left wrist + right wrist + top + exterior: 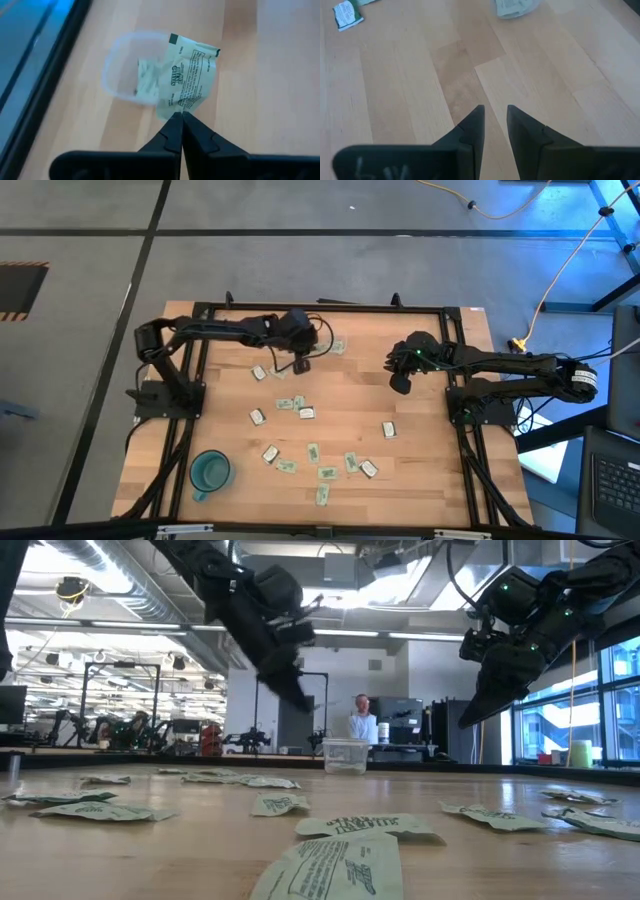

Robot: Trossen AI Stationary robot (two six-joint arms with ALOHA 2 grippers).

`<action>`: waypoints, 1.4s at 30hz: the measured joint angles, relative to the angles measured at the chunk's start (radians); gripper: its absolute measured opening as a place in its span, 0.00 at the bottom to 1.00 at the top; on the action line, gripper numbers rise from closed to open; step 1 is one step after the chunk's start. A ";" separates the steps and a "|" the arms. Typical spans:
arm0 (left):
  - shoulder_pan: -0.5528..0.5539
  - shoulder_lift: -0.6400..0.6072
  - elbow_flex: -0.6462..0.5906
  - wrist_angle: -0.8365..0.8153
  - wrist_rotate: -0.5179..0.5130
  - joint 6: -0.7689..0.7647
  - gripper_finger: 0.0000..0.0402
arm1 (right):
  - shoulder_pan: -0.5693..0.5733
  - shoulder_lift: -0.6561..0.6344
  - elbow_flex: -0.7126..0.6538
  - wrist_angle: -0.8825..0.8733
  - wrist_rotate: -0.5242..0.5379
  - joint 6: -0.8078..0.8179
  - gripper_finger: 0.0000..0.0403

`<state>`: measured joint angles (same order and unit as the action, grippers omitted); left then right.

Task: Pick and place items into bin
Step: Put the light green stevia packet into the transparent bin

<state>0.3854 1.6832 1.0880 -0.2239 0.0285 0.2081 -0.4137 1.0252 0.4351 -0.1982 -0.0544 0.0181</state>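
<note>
My left gripper [178,116] is shut on a pale green packet [190,75] and hovers above the table's far middle [302,364]. Just beyond the held packet stands the small clear bin [122,70] with a packet lying inside it [148,80]; the low view shows the bin [345,755] on the far part of the table. My right gripper [495,117] is open, its fingers a little apart, and hangs over bare wood right of centre [400,380]. Several packets [300,408] lie flat on the wood nearer the near edge. My left gripper pinches the pale green packet at its near edge [176,111] between the two fingertips, only at their free ends. The fingers come slanting down from the table's left. The packet is lifted clear and sticks out past the fingertips, partly over the bin's rim.
A teal cup [210,471] stands near the table's near left corner. More packets lie close to the low camera [335,865]. A black frame [320,308] runs around the table. Beyond the table a person [362,722] stands in the room.
</note>
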 joint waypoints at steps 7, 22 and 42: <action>-0.026 0.074 0.130 -0.034 -0.008 0.059 0.00 | 0.000 0.000 0.000 0.007 0.000 0.000 0.22; 0.016 0.350 0.467 -0.341 -0.099 0.067 0.00 | 0.000 0.000 0.000 0.001 0.000 0.002 0.22; 0.015 0.323 0.533 -0.478 -0.295 0.127 0.23 | 0.000 0.000 0.000 -0.009 0.000 0.001 0.22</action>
<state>0.4008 2.0066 1.6213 -0.7020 -0.2663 0.3354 -0.4133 1.0256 0.4351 -0.2073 -0.0545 0.0191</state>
